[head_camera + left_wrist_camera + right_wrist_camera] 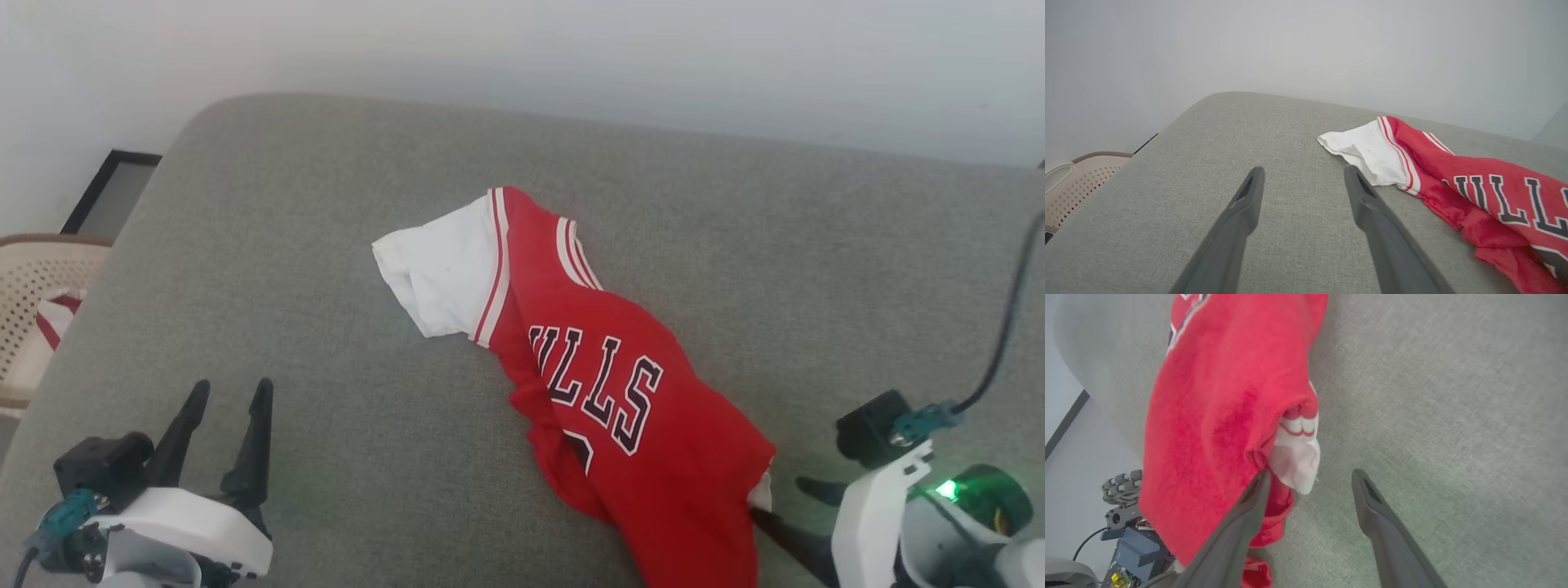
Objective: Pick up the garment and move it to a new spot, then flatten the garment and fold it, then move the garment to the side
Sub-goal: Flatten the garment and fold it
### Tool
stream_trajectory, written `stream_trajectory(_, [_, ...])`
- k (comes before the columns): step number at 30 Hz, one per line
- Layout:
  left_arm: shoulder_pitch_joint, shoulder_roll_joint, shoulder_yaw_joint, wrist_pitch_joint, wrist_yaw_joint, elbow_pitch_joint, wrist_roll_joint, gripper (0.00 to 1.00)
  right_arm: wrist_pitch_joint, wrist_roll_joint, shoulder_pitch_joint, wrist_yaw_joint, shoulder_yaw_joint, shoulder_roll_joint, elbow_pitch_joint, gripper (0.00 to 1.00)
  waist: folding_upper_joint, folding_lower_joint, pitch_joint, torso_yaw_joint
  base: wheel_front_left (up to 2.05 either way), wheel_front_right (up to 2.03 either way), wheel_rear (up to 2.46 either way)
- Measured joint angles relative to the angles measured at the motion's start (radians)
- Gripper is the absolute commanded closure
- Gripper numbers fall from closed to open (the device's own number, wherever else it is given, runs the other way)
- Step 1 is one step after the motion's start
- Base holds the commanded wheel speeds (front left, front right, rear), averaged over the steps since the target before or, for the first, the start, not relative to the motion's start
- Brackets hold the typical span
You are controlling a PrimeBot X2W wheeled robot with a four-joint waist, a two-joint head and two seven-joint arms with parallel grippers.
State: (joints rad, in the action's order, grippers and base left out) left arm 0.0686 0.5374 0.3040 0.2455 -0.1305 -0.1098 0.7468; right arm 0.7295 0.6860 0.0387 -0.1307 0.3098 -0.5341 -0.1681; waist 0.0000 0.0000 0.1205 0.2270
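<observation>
- The red jersey-style shirt with white short sleeves and dark, white-outlined lettering lies crumpled in a long diagonal strip on the grey woven-fabric cushion.
- 1 white sleeve with red-and-white striped trim points toward the cushion's far left, and the shirt's red lower end runs to the cushion's near edge at the right.
- The left tool is spread wide and holds nothing. It sits over bare cushion, well apart from the shirt's body, with the white sleeve near its right finger.
- The right tool is also spread wide, not clamped on anything. 1 finger's tip meets the bunched red hem beside a small white fold, and the other finger stands over bare cushion.
- A beige perforated plastic basket stands beyond the cushion's left edge.
</observation>
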Motion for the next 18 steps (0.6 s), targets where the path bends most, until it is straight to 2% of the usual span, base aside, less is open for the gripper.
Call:
stream_trajectory(8, [0.043,-0.018,0.009,0.004,0.017,-0.021,-0.007,0.0,-0.036,0.008,0.069,0.0,0.096,0.005,0.086,0.0,0.0,0.0,0.043,0.022,0.0,0.0,0.0])
stream_trajectory(9, [0.049,-0.021,0.012,0.005,0.018,-0.025,-0.008,0.0,-0.045,0.007,0.085,0.0,0.116,0.001,0.104,0.16,0.0,0.0,0.048,0.026,0.0,0.0,0.0])
stream_trajectory(10, [0.06,-0.028,0.015,0.006,0.022,-0.034,-0.009,0.0,-0.067,0.011,0.112,0.0,0.15,0.003,0.138,0.67,0.0,0.0,0.056,0.032,0.0,0.0,0.0])
stream_trajectory(11, [0.064,-0.032,0.015,0.006,0.025,-0.039,-0.009,0.0,-0.081,0.009,0.127,0.0,0.175,-0.003,0.148,1.0,0.0,0.0,0.061,0.036,0.0,0.0,0.0])
stream_trajectory(18, [0.079,-0.043,0.014,0.009,0.035,-0.064,-0.012,0.0,-0.168,0.01,0.194,0.0,0.229,-0.036,0.217,1.0,0.0,0.0,0.07,0.049,0.0,0.0,0.0])
